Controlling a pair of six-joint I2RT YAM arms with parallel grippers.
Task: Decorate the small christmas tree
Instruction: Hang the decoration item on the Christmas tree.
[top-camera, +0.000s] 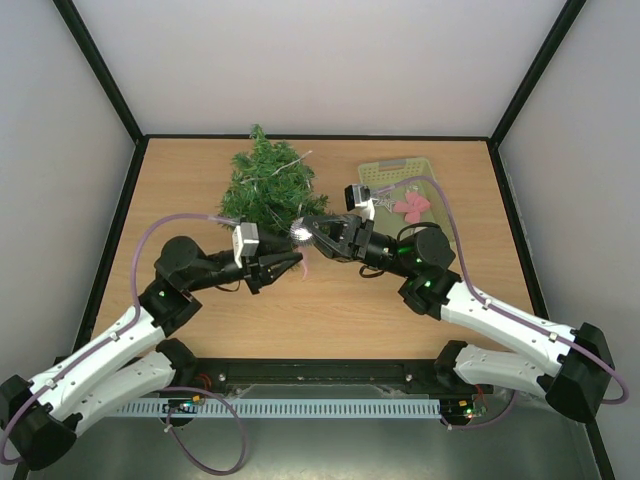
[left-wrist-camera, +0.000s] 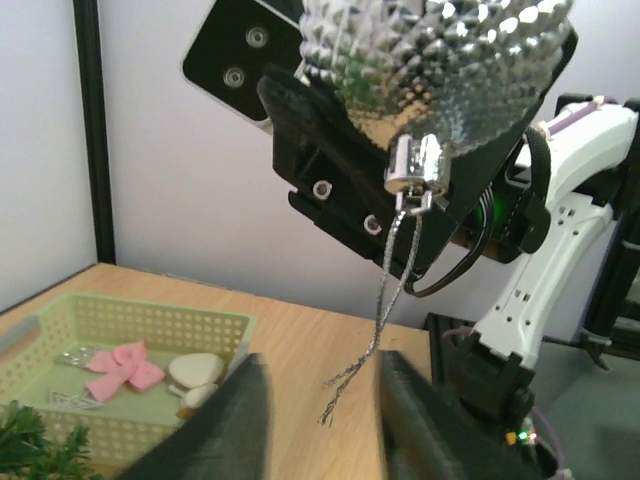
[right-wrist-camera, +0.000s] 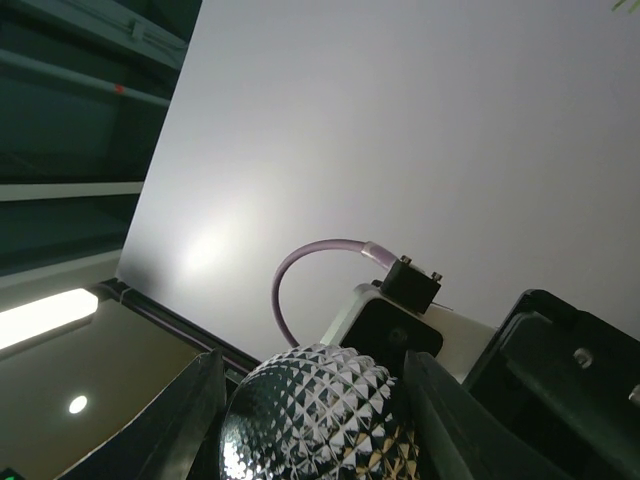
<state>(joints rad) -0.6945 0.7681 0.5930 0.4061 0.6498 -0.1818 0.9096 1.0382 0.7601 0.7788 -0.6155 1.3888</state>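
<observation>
R fingers (top-camera: 312, 234) clamp a silver faceted bauble (right-wrist-camera: 320, 410). Its string loop (left-wrist-camera: 385, 290) hangs down into the gap btwn L fingers (top-camera: 291, 262), which stand part open w/ nothing gripped. Small christmas tree (top-camera: 268, 185) sits on desk (top-camera: 330, 310) just beyond both, far centre. Pale green basket (top-camera: 372, 172) is to its right.

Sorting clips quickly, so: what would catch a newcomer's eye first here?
The faceted silver bauble, clamped in the right gripper over mid-table on the near side of the tree, with its string dangling toward the open left gripper. Next, the pink bow in the green basket to the tree's right.
</observation>
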